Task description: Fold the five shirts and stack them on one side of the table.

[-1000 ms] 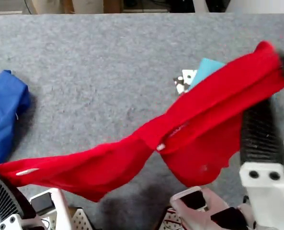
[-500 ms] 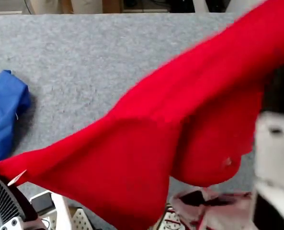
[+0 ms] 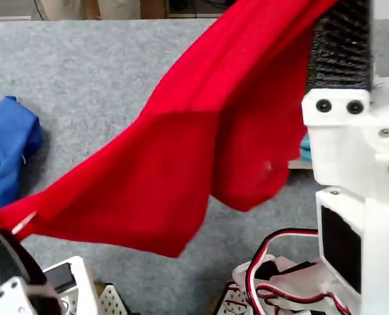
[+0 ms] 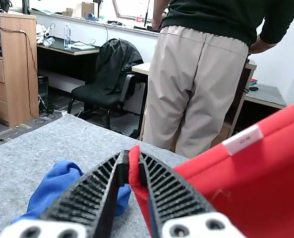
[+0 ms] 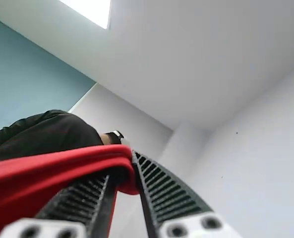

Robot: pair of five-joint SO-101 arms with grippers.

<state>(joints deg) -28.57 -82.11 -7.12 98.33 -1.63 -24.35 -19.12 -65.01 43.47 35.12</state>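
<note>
While left gripper and right gripper clamped the red shirt, it hung above the table. Blue shirt lay crumpled there.

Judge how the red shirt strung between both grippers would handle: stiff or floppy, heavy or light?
Probably floppy: the red shirt sags and drapes between the left gripper and the right gripper. Likely light for its size, since two small edge pinches seem enough to hold it up.
</note>
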